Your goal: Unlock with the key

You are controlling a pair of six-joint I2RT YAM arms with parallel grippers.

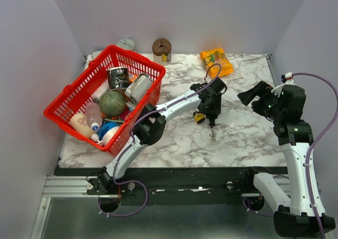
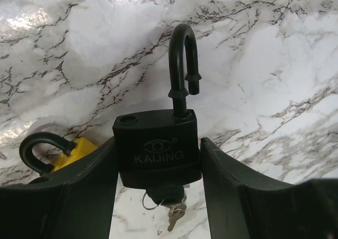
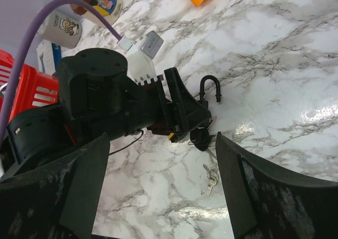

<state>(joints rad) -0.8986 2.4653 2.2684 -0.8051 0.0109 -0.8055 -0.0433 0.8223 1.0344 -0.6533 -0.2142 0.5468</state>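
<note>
The left gripper (image 2: 157,165) reaches out over the middle of the marble table (image 1: 237,139), and its 2 fingers (image 2: 84,197) are clamped on the sides of a black padlock (image 2: 157,146). The padlock's body sits squarely between them. Its shackle (image 2: 182,65) is up: 1 leg stays in the body, and the free end is out of its hole and turned aside. A key (image 2: 168,194) is in the underside of the padlock, with spare keys (image 2: 174,211) hanging from a ring against the marble. Just beside the left finger lies a yellow padlock (image 2: 74,149) with a dark shackle.

The right gripper (image 1: 253,96) hovers well apart, over the table's right side. Its fingers are spread wide, nothing is between them, and it faces the left gripper.

On the left side, a red basket (image 1: 79,91) full of assorted things sits tilted across the corner. At the far edge are a small container with a brown top (image 1: 161,49) and an orange packet (image 1: 217,61).
</note>
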